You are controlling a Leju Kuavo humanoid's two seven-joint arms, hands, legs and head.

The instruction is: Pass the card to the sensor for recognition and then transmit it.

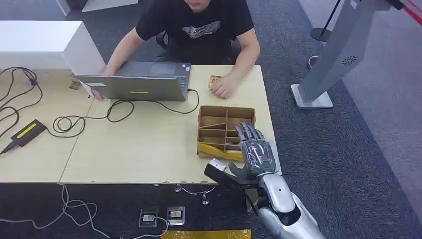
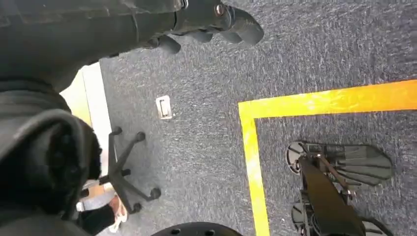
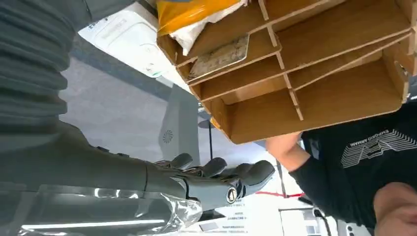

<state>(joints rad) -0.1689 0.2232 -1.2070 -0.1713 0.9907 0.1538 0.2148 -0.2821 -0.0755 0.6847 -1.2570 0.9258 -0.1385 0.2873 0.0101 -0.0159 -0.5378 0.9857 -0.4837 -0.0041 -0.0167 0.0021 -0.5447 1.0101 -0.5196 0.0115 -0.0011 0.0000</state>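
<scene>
Left robot hand (image 2: 211, 22) hangs empty, fingers apart, over the carpet (image 2: 206, 147). In the divided box (image 1: 226, 130) on the surface (image 1: 149, 149), what appears to be the card (image 3: 219, 56) lies flat in a compartment by the yellow bag (image 1: 214, 149), long axis along the dividers. Right robot hand (image 1: 256, 149), spread and empty over the box's near corner, should lower fingertips into that slot and pinch one card edge.

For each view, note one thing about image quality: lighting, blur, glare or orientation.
Head view: even light, sharp, soft shadows under the right hand. Left wrist view: floor sharp, the near left hand dark and blurred. Right wrist view: turned upside down, divided box sharp, glare on the wrist's clear wrap.
</scene>
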